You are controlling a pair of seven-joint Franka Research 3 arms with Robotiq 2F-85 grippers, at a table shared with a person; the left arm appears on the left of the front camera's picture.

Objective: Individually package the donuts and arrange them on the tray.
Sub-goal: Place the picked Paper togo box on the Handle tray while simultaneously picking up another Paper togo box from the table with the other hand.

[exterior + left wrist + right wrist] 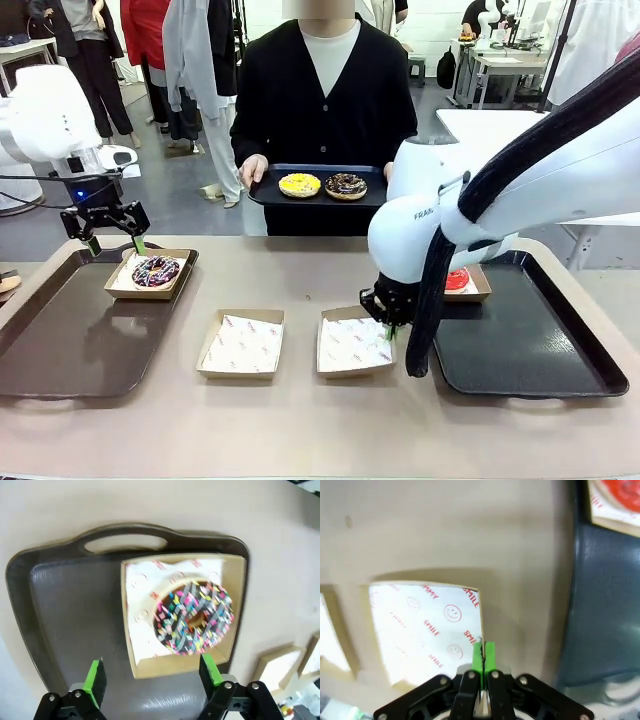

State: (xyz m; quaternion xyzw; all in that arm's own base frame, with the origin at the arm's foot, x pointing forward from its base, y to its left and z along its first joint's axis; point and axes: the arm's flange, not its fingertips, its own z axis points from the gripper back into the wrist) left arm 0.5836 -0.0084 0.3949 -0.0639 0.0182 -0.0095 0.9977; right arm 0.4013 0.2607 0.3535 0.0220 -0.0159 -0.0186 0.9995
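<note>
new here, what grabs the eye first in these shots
The sprinkled purple donut sits boxed on the left tray, the open left gripper over it. Mid-table, the right gripper is shut on the rim of an empty box, while the person holds a black tray with a yellow donut and a chocolate donut.

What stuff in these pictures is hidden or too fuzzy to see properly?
Glossy red donut: front view, the right arm's black hose covers its left part; right wrist view, the top edge cuts it off.
Right gripper: right wrist view, shut at the wall of the paper-lined cardboard box; whether it pinches that wall is unclear.
Dark purple sprinkled donut: left wrist view, blurred, so the sprinkles smear.
</note>
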